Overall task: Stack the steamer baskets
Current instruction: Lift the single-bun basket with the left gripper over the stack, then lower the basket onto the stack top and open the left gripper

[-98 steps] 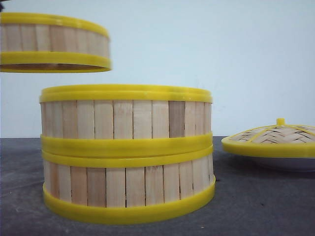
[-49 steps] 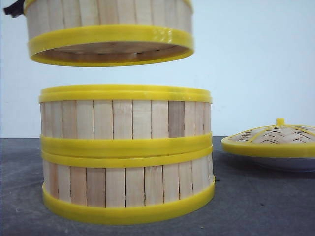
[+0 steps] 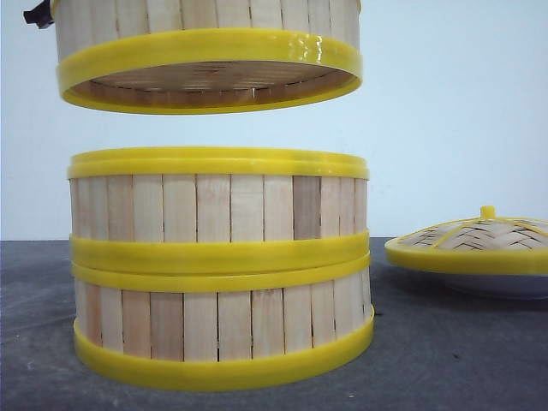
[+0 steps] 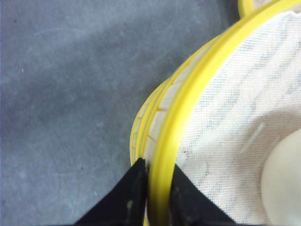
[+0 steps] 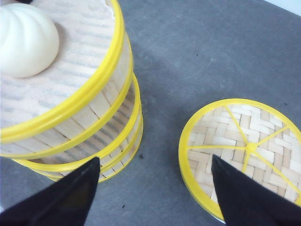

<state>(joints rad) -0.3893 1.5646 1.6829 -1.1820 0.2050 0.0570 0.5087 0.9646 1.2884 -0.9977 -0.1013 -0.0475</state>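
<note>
The left gripper (image 4: 151, 197) is clamping its jaws on the rim of the third steamer basket (image 3: 210, 60), hanging it above the two stacked baskets (image 3: 221, 265) for lowering; the right gripper (image 5: 155, 188) is idling, jaws spread, beside the woven lid (image 5: 244, 150).

Two steamer baskets (image 3: 221, 270) stood stacked one on the other on the table (image 3: 445, 360), and the third steamer basket (image 3: 210, 56) hung in the air straight above that stack, apart from its top rim. A bun (image 5: 27, 40) lay inside the raised basket, on its floor. The lid (image 3: 475, 244) rested on a plate (image 3: 505, 285) to the right of the stack, apart from it.
</note>
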